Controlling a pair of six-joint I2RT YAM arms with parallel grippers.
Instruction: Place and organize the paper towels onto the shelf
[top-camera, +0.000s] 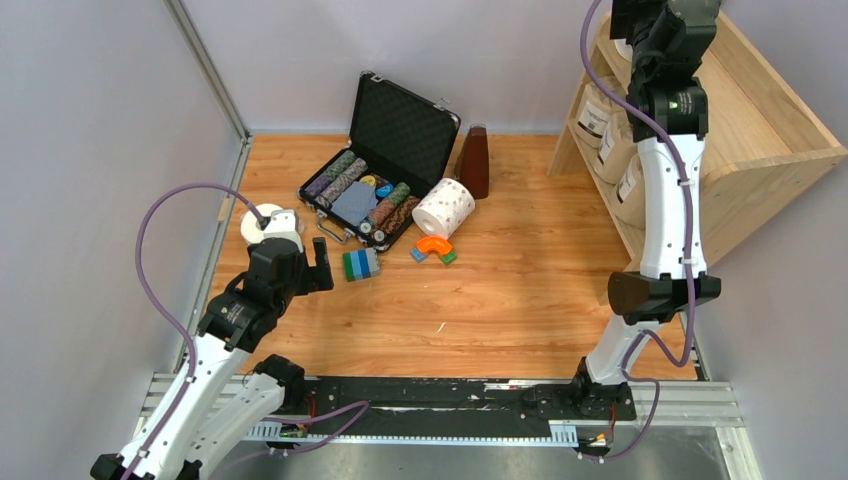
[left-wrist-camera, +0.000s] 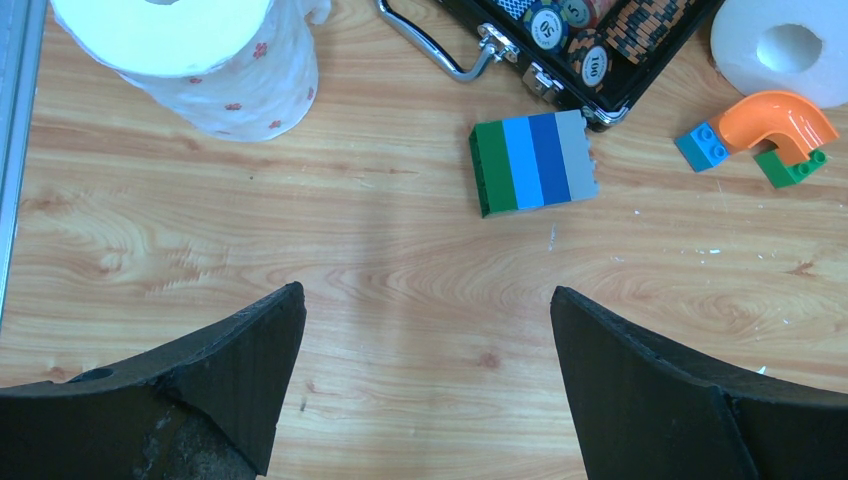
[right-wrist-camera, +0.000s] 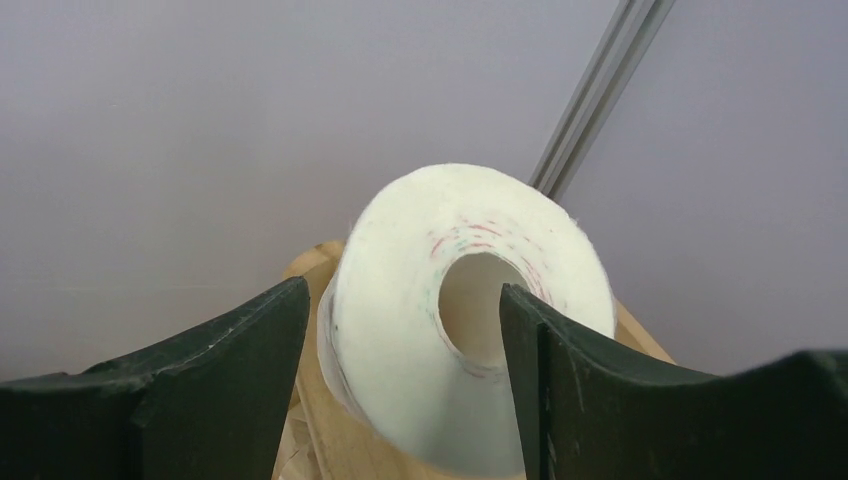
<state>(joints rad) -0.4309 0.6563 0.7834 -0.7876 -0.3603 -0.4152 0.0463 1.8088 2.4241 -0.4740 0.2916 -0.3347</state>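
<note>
- The white paper-towel roll with faint red marks and a hollow core (right-wrist-camera: 420, 330) is up on the flat top of the light natural-wood shelf (top-camera: 760, 130), at a corner, with its core mouth towards the right wrist camera.
- The right gripper (right-wrist-camera: 402, 290) straddles it with jaws released. One finger stands just off the roll's outer side, with a sliver of wood showing between them. The other stands in front of the core mouth and covers the roll's far rim.
- Three tan-wrapped labelled rolls (top-camera: 615, 150) sit in the shelf's open front. The white right arm (top-camera: 665, 200) crosses in front of them, so which level each is on is hard to tell.
- From above, the right gripper is cut off by the upper edge of the view.
- Two rolls are out on the wooden desk (top-camera: 520, 300). A white red-dotted roll (left-wrist-camera: 200, 60) stands on end at the left edge. A second white roll (top-camera: 443, 208) rests against the open black case of poker chips (top-camera: 400, 125).
- The dark brown pyramid-shaped metronome (top-camera: 474, 160) stands between that case and the shelf.
- Beside the case lie a green, blue and grey striped brick block (left-wrist-camera: 535, 160) and an orange curved piece (left-wrist-camera: 785, 120) with small blue and green bricks.
- The left gripper (left-wrist-camera: 425, 295) hangs over bare wood near the red-dotted roll, with its jaws spread wide and nothing between them.
</note>
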